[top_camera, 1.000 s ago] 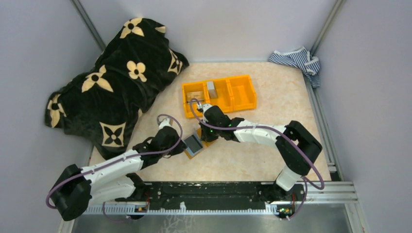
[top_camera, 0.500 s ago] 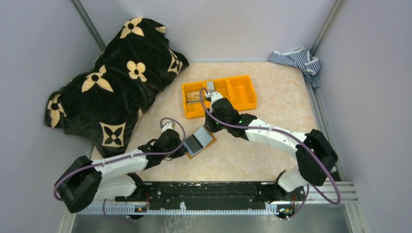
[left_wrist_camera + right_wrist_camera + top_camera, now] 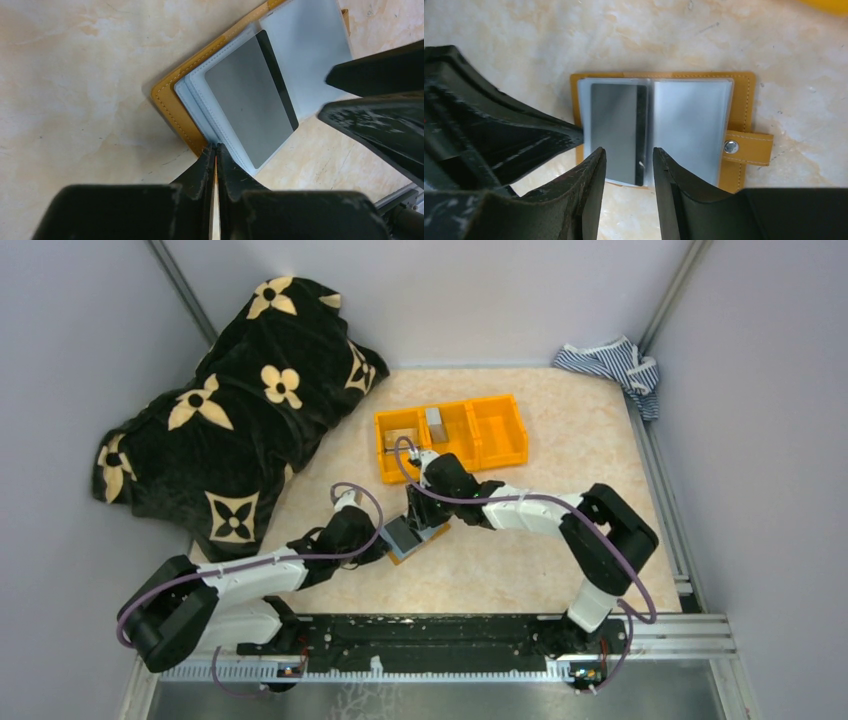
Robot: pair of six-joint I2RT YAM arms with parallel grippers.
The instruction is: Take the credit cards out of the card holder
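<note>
The card holder (image 3: 408,537) lies open on the table, orange-tan outside (image 3: 741,100) with clear grey-blue sleeves. A grey credit card (image 3: 616,125) with a dark stripe sits in its left sleeve, also seen as the grey card (image 3: 247,107). My left gripper (image 3: 216,149) is shut on the holder's near corner edge (image 3: 172,100). My right gripper (image 3: 629,155) hovers open just over the card's near end, nothing between its fingers. The snap tab (image 3: 744,147) sticks out at the right.
An orange three-compartment bin (image 3: 497,430) stands just behind, with a tan card (image 3: 402,437) and a grey card (image 3: 434,423) inside. A black flowered blanket (image 3: 230,410) fills the left side. A striped cloth (image 3: 610,365) lies at the back right corner.
My right gripper has gone from shut to open and swung back over the holder. The holder, lifted and tilted half a second ago, now lies flatter. The left grip holds.
</note>
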